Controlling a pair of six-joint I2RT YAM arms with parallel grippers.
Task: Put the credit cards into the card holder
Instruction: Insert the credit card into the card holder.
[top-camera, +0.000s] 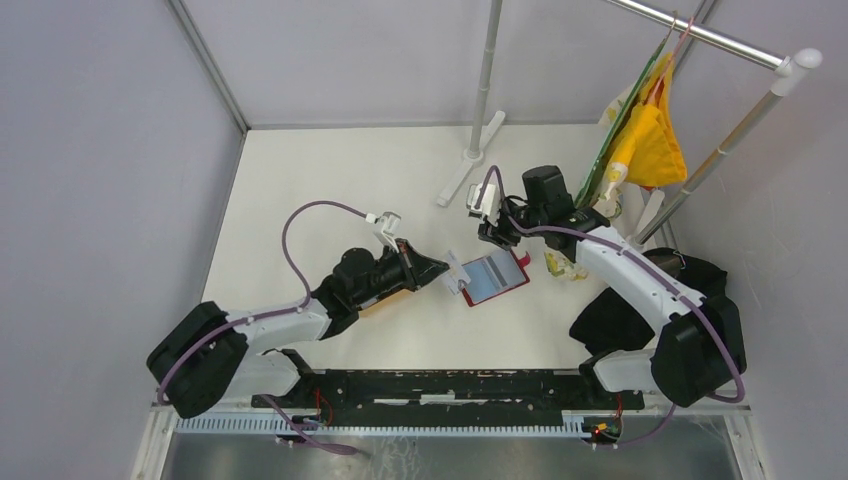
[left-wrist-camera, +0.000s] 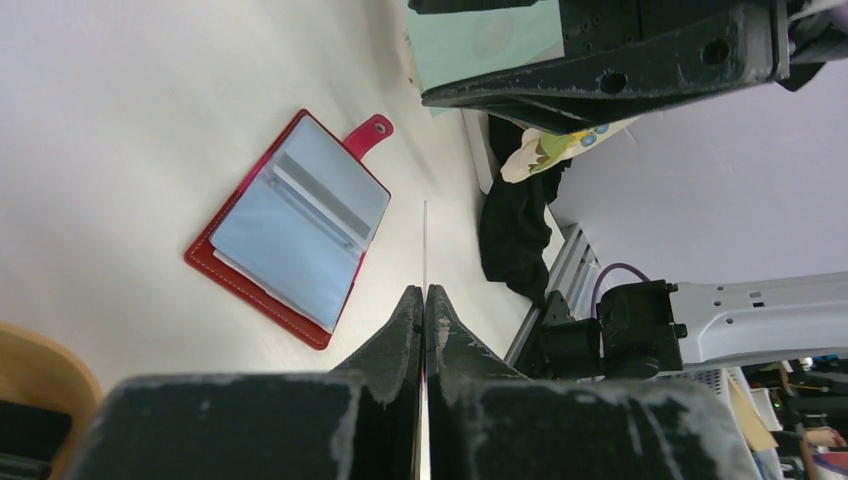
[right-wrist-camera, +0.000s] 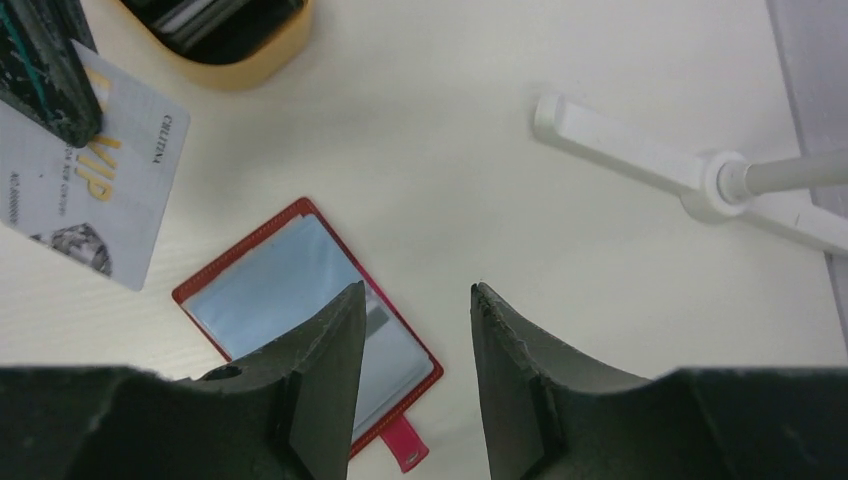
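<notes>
The red card holder (top-camera: 493, 278) lies open on the white table, its grey-blue pockets up and its snap tab (left-wrist-camera: 367, 133) out to one side. My left gripper (top-camera: 440, 268) is shut on a pale grey-white credit card (right-wrist-camera: 90, 190) printed "VIP", held in the air just left of the holder. In the left wrist view that card (left-wrist-camera: 425, 240) shows edge-on as a thin line between the closed fingers. My right gripper (right-wrist-camera: 415, 290) hovers open over the holder's (right-wrist-camera: 270, 290) far edge, with nothing between its fingers. Dark cards (right-wrist-camera: 200, 15) lie in the tan tray.
An oval tan wooden tray (right-wrist-camera: 240, 50) sits under the left arm. A white rack foot (top-camera: 470, 170) stands behind the holder. A yellow cloth (top-camera: 650, 145) hangs at the back right, black fabric (top-camera: 610, 320) lies by the right arm's base, and a small printed item (top-camera: 565, 265) lies right of the holder.
</notes>
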